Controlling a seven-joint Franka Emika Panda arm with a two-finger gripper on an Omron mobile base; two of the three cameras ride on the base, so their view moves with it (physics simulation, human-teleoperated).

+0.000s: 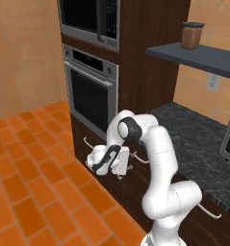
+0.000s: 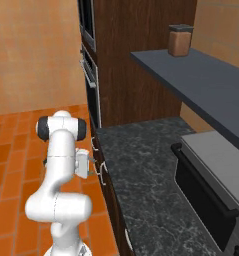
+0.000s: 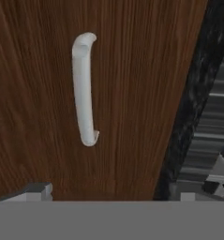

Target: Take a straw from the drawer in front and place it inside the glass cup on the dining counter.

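The drawer (image 3: 132, 103) is shut, its dark brown wooden front close before the hand. Its curved white handle (image 3: 84, 89) runs lengthwise left of centre in the hand view. My gripper (image 3: 115, 194) is open, the jaws standing wide with nothing between them, just short of the front and to one side of the handle. From the left base view the gripper (image 1: 125, 169) points at the drawer (image 1: 138, 177), below the dark countertop. The right base view has the gripper (image 2: 93, 169) next to the handle (image 2: 98, 164). The straw is hidden. The glass cup and dining counter are out of view.
A steel oven (image 1: 90, 96) and microwave (image 1: 90, 19) stand in the tall cabinet to the left. The dark grey speckled countertop (image 1: 198, 139) runs above the drawers, under a shelf with a brown jar (image 1: 192, 36). Orange floor tiles (image 1: 34, 168) leave free room on the left.
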